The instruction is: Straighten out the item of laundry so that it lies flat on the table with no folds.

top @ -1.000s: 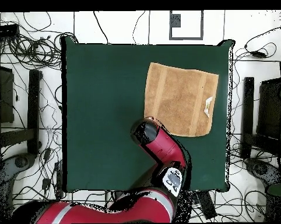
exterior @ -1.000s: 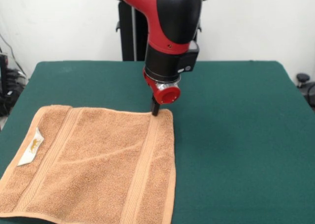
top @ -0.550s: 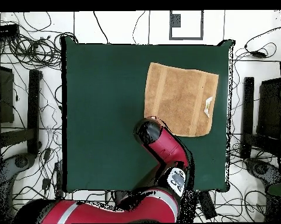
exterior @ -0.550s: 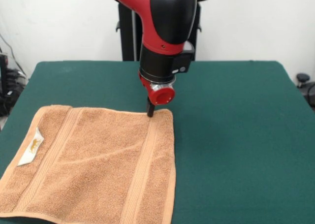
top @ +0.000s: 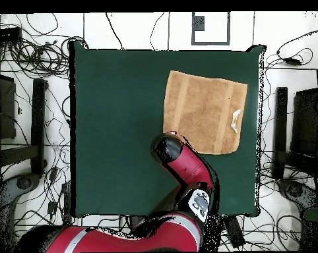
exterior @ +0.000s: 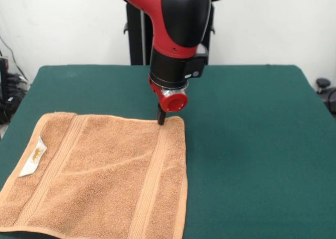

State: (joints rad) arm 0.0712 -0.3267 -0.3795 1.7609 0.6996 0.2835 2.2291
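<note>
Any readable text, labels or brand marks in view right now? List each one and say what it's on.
No text can be read in either view.
Tag on the hand towel: white with a small yellow print, too small and blurred to read.
Robot arm: no legible lettering on the red and black housing.
Table: plain green cloth, no markings.

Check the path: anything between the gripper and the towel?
Nothing visible. The gripper is right at the far corner of the towel, with no other object on the green table. The overhead view also shows only the towel there.
</note>
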